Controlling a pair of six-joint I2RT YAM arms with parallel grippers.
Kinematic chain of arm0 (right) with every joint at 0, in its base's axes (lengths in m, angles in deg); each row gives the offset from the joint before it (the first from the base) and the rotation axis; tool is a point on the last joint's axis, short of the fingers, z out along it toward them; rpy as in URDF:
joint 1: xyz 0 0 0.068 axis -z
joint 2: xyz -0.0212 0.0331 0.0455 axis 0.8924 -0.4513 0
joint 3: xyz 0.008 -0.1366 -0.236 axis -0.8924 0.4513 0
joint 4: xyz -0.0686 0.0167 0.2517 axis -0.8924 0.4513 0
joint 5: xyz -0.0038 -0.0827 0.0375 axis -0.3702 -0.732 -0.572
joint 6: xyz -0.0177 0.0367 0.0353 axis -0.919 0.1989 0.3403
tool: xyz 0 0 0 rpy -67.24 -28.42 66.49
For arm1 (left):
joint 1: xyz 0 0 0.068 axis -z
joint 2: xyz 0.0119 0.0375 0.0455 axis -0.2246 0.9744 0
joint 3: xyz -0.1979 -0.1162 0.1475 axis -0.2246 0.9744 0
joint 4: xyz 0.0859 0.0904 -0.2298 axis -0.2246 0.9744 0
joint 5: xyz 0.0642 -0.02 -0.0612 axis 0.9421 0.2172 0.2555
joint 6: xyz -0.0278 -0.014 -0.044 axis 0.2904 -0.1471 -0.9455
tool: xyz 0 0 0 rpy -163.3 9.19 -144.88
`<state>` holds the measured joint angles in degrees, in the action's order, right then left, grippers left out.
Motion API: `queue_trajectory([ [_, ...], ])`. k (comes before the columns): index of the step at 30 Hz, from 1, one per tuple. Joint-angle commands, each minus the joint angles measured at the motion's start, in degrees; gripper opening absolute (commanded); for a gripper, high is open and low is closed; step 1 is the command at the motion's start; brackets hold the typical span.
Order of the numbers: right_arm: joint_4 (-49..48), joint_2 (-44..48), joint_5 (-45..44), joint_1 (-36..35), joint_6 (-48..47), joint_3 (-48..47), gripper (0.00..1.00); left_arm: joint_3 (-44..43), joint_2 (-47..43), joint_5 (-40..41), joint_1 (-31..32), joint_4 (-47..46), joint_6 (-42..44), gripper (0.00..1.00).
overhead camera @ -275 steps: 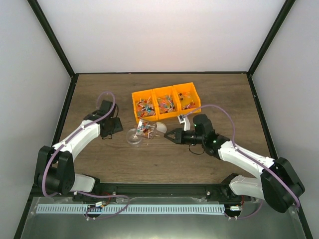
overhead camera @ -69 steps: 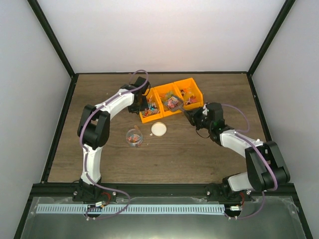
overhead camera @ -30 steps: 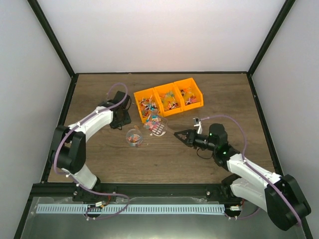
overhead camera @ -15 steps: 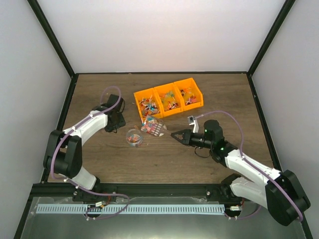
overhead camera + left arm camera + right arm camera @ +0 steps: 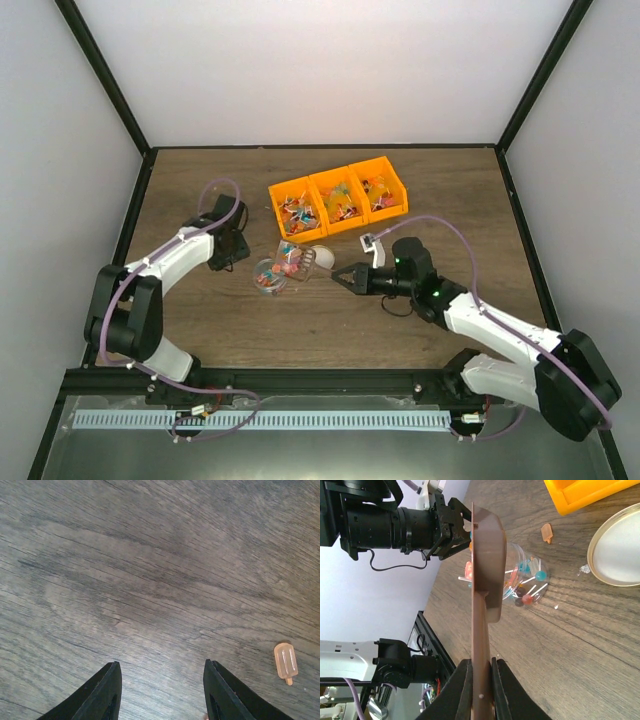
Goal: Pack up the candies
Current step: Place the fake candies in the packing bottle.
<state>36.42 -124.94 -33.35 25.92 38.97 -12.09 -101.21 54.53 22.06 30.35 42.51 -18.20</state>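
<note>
The candies (image 5: 290, 259) lie in the scoop (image 5: 487, 565), tilted just above the jar (image 5: 267, 278), which holds more. The scoop's handle runs straight out from the right gripper (image 5: 481, 661), clamped on it, so the jar lies beyond the bowl, past the fingertips. The left gripper (image 5: 161, 664), parted and empty, hovers near, beside the jar.

Orange bin (image 5: 585, 495) cropped at top, cream lid (image 5: 615, 550) cropped at right, candies (image 5: 536, 576) in jar (image 5: 517, 555) partly hidden by scoop (image 5: 487, 555)
</note>
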Motion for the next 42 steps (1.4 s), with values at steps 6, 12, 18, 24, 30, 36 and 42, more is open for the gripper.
queue_trajectory([
  [6,3.82,-2.51,-6.82,-4.38,-5.32,-6.58,0.01,1.56,-2.24,0.55,-1.24,-0.83,0.3,0.47],
  [12,7.82,-4.07,-10.87,-7.18,-8.18,-9.75,0.01,2.32,-2.79,0.12,-1.97,-1.18,0.3,0.47],
  [18,11.65,-5.24,-14.65,-9.56,-10.77,-13.11,0.01,3.38,-3.46,-0.3,-2.3,-1.81,0.3,0.47],
  [24,16.36,-6.72,-18.46,-11.6,-13.94,-16.37,0.01,4.01,-3.77,-0.83,-2.59,-2.25,0.3,0.47],
  [30,21.21,-7.23,-23.08,-13.36,-17.13,-19.66,0.01,4.63,-4.23,-1.14,-2.86,-2.57,0.3,0.48],
  [36,24.1,-7.2,-26.98,-15.11,-19.93,-21.99,0.01,5.11,-4.75,-1.31,-2.96,-2.71,0.3,0.47],
  [42,26.97,-9.18,-32.36,-18.88,-22.36,-24.6,0.01,5.1,-5.15,-1.41,-2.95,-2.41,0.3,0.48],
])
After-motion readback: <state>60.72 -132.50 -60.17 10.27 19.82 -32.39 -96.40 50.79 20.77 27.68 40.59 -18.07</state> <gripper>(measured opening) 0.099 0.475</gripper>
